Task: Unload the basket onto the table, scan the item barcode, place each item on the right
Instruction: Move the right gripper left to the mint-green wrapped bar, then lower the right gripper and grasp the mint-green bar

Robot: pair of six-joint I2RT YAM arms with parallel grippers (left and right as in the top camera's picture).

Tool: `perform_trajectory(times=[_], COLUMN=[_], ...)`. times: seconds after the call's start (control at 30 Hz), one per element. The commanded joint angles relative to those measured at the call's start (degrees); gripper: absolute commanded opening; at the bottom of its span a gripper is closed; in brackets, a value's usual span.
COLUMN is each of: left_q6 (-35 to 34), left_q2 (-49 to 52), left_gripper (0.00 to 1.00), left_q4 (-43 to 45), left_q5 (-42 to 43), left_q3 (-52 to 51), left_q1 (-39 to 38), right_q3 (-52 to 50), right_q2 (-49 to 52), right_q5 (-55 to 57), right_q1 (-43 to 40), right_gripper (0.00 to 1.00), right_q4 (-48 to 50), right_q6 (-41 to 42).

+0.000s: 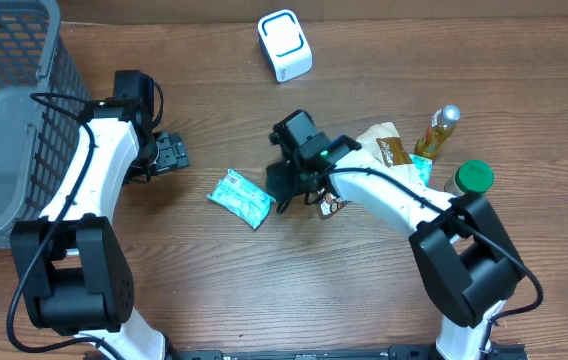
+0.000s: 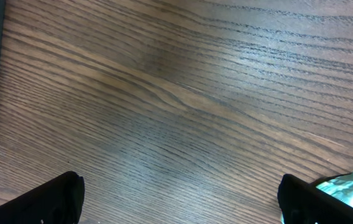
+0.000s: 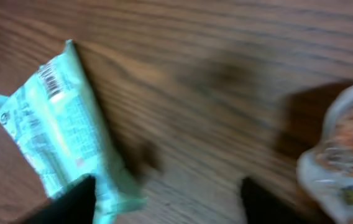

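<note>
The teal packet (image 1: 240,197) lay left of centre on the surface (image 1: 364,300), just beside the right fingers (image 3: 71,202), which stood apart and empty, its lower end cut off in the blurred wrist view, while the left fingers (image 2: 46,202) gaped wide, holding nothing.

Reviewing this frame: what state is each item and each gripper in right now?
teal packet: lying flat on the table, barcode facing up, not gripped.
right gripper: open, nothing between its fingers.
left gripper: open, holding nothing.
barcode scanner: sitting on the table, untouched.
bottle: upright, capped.
green-lidded jar: lid on.
</note>
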Motion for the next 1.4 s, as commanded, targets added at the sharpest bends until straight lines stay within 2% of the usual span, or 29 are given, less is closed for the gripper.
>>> perform_trajectory(times=[0.0, 0.07, 0.17, 0.27, 0.43, 0.63, 0.7, 0.83, 0.93, 1.03, 1.1, 1.13, 1.27, 1.37], left_q6=[0.9, 0.9, 0.9, 0.9, 0.9, 0.9, 0.9, 0.9, 0.9, 0.9, 0.9, 0.9, 0.9, 0.9], left_q2=[-1.6, -1.6, -1.6, -1.6, -1.6, -1.6, -1.6, -1.6, -1.6, -1.6, -1.6, -1.6, -1.6, -1.6], left_gripper=[0.99, 1.00, 1.00, 0.99, 0.99, 1.00, 0.99, 0.99, 1.00, 0.99, 0.99, 0.99, 0.99, 1.00], left_q4=[-0.1, -0.1, -0.1, -0.1, -0.1, -0.1, -0.1, -0.1, -0.1, -0.1, -0.1, -0.1, -0.1, -0.1], left_q5=[-0.3, -0.3, -0.3, -0.3, -0.3, -0.3, -0.3, -0.3, -0.3, -0.3, -0.3, -0.3, -0.3, -0.3], left_q3=[-0.1, -0.1, -0.1, -0.1, -0.1, -0.1, -0.1, -0.1, -0.1, -0.1, -0.1, -0.1, -0.1, -0.1], left_q1=[-0.1, -0.1, -0.1, -0.1, -0.1, -0.1, -0.1, -0.1, -0.1, -0.1, -0.1, -0.1, -0.1, -0.1], right_q3=[0.4, 0.4, 0.4, 0.2, -2.0, -7.6, -9.2, -11.2, -11.6, -11.6, -11.6, -11.6, -11.6, -11.6], right_q2=[-1.4, -1.4, -1.4, -1.3, -1.3, -1.2, -1.1, -0.9, -0.9, -0.9, -0.9, -0.9, -0.9, -0.9], right_q5=[-5.5, -13.7, -17.5, -16.2, -10.3, -4.4, -3.7, -2.1, -0.8, -0.9, -0.8, -0.8, -0.8, -0.9], right_q1=[-1.5, -2.3, -2.3, -0.9, 3.0, 7.0, 7.9, 8.4, 8.2, 8.1, 8.1, 8.1, 7.2, 6.3], right_gripper=[0.78, 0.78, 0.79, 0.78, 0.81, 0.80, 0.76, 0.58, 0.50, 0.53, 0.70, 0.71, 0.71, 0.60], right_q4=[-1.2, -2.9, -3.5, -3.5, -1.3, 10.4, 13.7, 16.4, 16.5, 16.5, 16.5, 16.8, 19.1, 20.0], right_q6=[7.9, 15.4, 18.6, 22.0, 32.5, 40.9, 43.0, 44.4, 44.1, 44.1, 44.2, 44.2, 46.6, 49.7])
